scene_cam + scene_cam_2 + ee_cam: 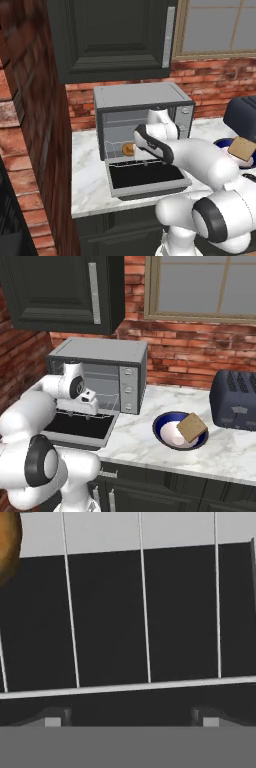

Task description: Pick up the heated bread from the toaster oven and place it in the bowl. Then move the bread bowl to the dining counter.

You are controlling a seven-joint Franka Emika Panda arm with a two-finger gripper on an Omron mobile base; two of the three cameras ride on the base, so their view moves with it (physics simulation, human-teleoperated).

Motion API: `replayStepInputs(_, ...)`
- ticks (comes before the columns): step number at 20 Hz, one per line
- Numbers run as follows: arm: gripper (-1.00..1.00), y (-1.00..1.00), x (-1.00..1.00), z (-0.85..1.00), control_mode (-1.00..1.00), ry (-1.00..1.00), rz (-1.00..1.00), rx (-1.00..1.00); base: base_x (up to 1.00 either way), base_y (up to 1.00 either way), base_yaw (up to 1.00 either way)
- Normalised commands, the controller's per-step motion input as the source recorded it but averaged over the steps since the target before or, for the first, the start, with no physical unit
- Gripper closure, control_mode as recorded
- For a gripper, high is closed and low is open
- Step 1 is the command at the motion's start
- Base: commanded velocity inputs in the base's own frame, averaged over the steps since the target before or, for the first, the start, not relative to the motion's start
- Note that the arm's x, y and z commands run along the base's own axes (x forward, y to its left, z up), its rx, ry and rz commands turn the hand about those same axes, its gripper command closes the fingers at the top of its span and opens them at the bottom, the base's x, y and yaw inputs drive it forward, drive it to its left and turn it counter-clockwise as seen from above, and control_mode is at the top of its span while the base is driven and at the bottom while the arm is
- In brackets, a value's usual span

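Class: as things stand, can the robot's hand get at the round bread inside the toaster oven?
Probably yes: the toaster oven door hangs open, the open hand is at the rack, and the bread lies uncovered, off to one side.

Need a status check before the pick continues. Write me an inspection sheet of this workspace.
Surface: white marble counter, edged by red brick wall.
Job's things: toaster oven with door dropped open; heated bread on its wire rack; blue bowl right of the oven.
Clutter: a tan bread slice lies on the bowl; dark toaster farther right.
Grippers: gripper open, fingers empty, at the oven mouth, bread off to one side.
Cables: nothing seen.
Surroundings: dark cabinet above, window behind.
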Motion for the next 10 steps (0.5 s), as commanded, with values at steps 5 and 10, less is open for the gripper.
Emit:
replayStepInputs(5,-1.00,0.26,-0.91,0.30,-1.00,-0.20,0.00,0.00,0.00,0.00,0.00)
replayStepInputs(10,-1.00,0.47,-0.07,0.99,-1.00,-0.36,0.00,-0.05,0.00,0.00,0.00)
